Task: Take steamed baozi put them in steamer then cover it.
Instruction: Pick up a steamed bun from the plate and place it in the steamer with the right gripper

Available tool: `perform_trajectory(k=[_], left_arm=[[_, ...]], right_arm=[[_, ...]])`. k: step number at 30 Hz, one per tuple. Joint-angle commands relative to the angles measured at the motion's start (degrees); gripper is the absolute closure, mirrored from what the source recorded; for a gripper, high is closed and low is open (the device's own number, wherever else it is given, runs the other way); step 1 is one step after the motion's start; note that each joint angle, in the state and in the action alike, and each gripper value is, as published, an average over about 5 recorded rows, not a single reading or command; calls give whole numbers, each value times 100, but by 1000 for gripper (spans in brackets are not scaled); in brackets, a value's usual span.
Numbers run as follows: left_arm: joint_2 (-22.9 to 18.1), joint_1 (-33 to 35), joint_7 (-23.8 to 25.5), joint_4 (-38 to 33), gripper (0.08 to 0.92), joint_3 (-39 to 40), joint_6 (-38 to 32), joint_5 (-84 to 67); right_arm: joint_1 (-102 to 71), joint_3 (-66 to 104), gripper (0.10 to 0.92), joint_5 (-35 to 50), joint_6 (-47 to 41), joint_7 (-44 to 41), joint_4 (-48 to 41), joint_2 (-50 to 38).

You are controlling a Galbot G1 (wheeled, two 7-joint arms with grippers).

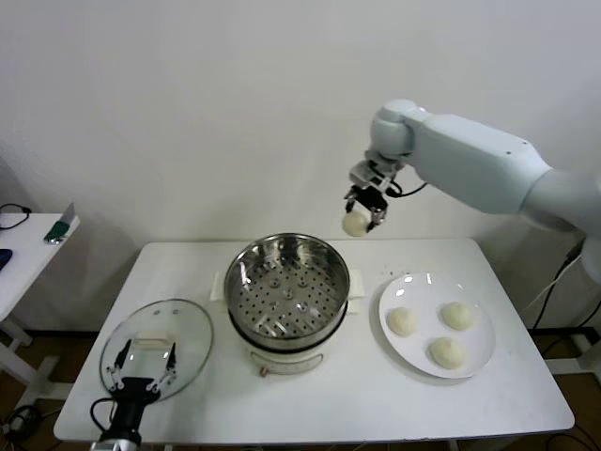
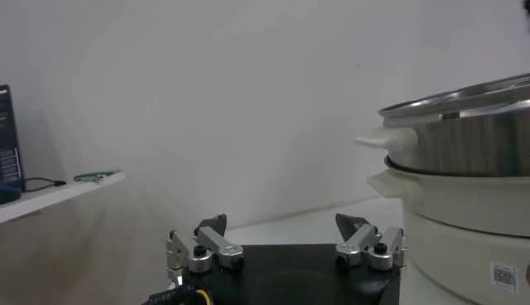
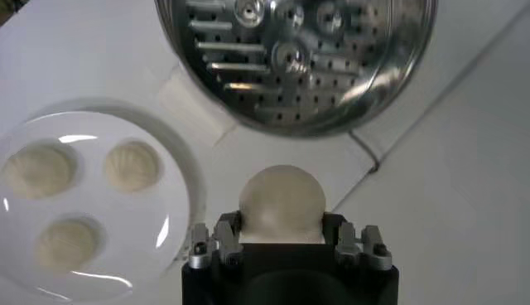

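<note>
Baozi [image 1: 355,224], one of four, was clamped in my right gripper [image 1: 362,212], raised well above the table's rear edge, just behind and right of the steamer [image 1: 289,293]. I judged the task barely begun: the steamer basket at table centre held nothing, three baozi [image 1: 442,334] lay on the plate [image 1: 479,360] toward the right edge, and the cover [image 1: 156,346] rested flat near the front-left corner. My left gripper [image 1: 141,368] waited there, fingers spread, over the cover's near rim.

Four baozi total – three [image 1: 402,321] [image 1: 457,316] [image 1: 446,352] on one plate [image 1: 481,362], one [image 1: 354,224] up in the air – plus one steamer [image 1: 289,285], one glass lid [image 1: 192,324].
</note>
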Motion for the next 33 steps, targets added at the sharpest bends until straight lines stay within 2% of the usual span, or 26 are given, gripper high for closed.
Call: perform_trajectory(k=[1,7,21,30,33], left_arm=[[18,24,-1,-19,177,-2,7,-31],[39,-5,0,-52,177,-13,57,-17],[176,-17,-2,-120,177,-59,187,-58],[170,6,-17,-106,177,-80,197,-74],[180,4,-6,-104,177,-64,161,-169]], right_arm=[[272,-54,389,-355,624,-124,366,802],[-356,110,384,-1380,994,41,294,1168],[-1606,535,376,-3352,1489,406,-126,1384],[-1890,668,376,-3606,1575,537,-484,1511],[-1921,679,342,-3613,1563,601,-484,1517]])
